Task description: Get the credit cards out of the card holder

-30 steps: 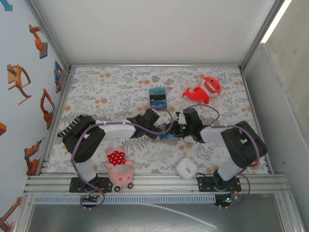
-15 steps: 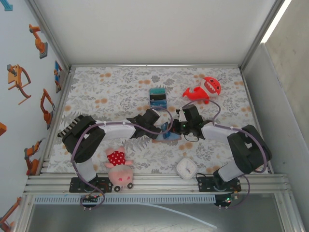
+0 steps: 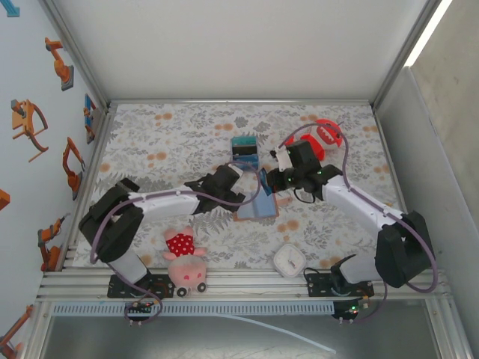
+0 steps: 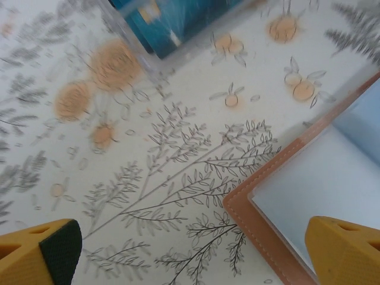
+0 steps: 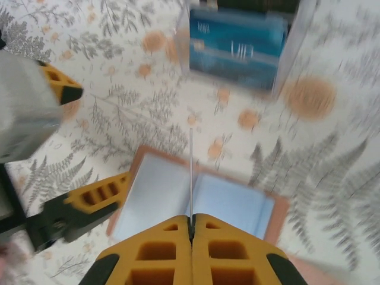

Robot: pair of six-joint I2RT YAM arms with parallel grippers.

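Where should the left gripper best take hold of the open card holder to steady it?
Probably the stitched tan corner of the card holder, coming from above: it lies open and flat, and the left gripper hangs open straddling that corner.

The place was a robotics lab's test cell, not anyone's home. My left arm (image 3: 161,200) and right arm (image 3: 363,213) were bolted to a bare aluminium rail (image 3: 247,283) along the near edge of the table (image 3: 150,142), with purple cables (image 3: 343,161) looped along them. Metal frame posts (image 3: 75,52) and plain white panels (image 3: 239,45) boxed the table in at the left, back and right. Stickers of robot arms (image 3: 28,123) dotted the left wall. The table wore a flowered cloth, and on it lay odd props: a red shark toy (image 3: 325,136), a pink plush pig (image 3: 184,263), a small white clock (image 3: 288,259) and a striped box (image 3: 244,149).
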